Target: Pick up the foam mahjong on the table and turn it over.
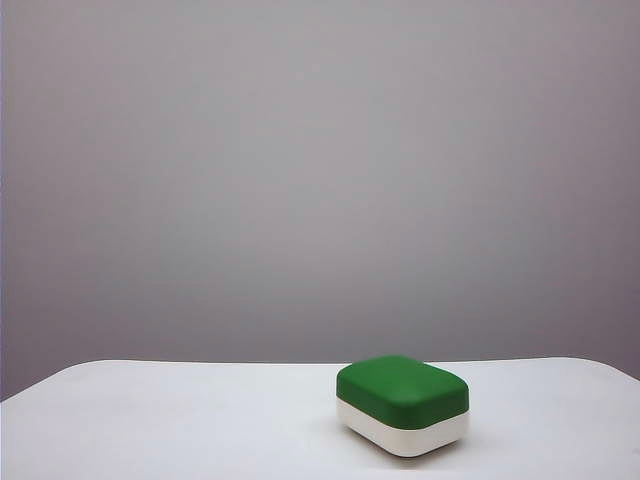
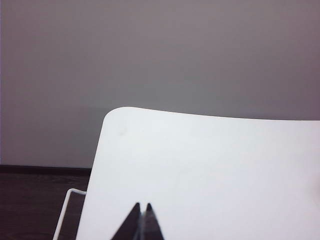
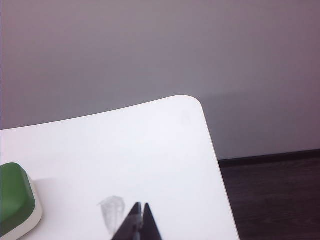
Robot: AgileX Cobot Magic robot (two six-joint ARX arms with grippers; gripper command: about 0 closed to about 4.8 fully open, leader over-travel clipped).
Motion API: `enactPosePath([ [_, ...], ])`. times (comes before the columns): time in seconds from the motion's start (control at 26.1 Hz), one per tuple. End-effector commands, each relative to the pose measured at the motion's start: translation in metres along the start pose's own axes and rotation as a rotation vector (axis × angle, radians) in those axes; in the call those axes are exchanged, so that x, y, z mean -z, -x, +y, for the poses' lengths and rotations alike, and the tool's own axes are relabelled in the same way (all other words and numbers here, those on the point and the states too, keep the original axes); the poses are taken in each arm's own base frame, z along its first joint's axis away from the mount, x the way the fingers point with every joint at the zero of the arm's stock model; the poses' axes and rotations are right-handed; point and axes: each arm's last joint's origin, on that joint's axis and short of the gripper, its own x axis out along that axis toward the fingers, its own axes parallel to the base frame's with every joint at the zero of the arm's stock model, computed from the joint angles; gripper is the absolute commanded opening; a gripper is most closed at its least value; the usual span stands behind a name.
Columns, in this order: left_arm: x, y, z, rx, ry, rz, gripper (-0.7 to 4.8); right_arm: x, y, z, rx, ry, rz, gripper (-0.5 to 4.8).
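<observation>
In the exterior view, the foam mahjong (image 1: 403, 404), a chunky rounded block with a dark green upper half and a white lower half, sits on the smooth white table (image 1: 170, 420), right of centre and near the front edge. No arm shows here.

In the left wrist view, the left gripper (image 2: 142, 210) hangs over bare tabletop near the table's far left corner, its 2 dark fingertips pressed together and empty.

In the right wrist view, the right gripper (image 3: 140, 209) is likewise closed tight, holding nothing; the block lies to its left, well apart.

Judged from this, the task has not begun: the right gripper must spread its jaws, reach left and straddle the block.
</observation>
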Motion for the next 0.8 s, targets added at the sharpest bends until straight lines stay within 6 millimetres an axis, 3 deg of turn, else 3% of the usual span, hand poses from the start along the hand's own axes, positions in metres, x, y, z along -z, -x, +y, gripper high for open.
enactPosePath([
  [0.04, -0.001, 0.000, 0.000, -0.003, 0.001, -0.009, -0.05, 0.002, -0.001, 0.000, 0.002, 0.001, 0.003, -0.01],
  [0.23, -0.008, 0.000, 0.000, 0.002, 0.003, -0.076, -0.05, 0.002, -0.001, 0.000, 0.001, 0.001, 0.003, -0.01],
  [0.38, -0.007, 0.002, 0.000, -0.015, 0.219, -0.025, -0.05, 0.000, -0.001, 0.001, -0.020, -0.011, -0.010, -0.02],
  [0.57, -0.018, 0.004, -0.002, 0.027, 0.222, -0.038, -0.05, -0.010, 0.000, 0.003, -0.044, -0.013, -0.112, -0.02],
  [0.65, -0.028, 0.005, -0.002, 0.031, 0.222, -0.060, -0.05, -0.016, 0.000, 0.004, -0.055, -0.032, -0.162, -0.03],
  [0.8, -0.071, -0.001, -0.005, 0.028, 0.198, -0.028, -0.05, -0.034, -0.001, 0.007, -0.050, -0.106, -0.142, -0.04],
])
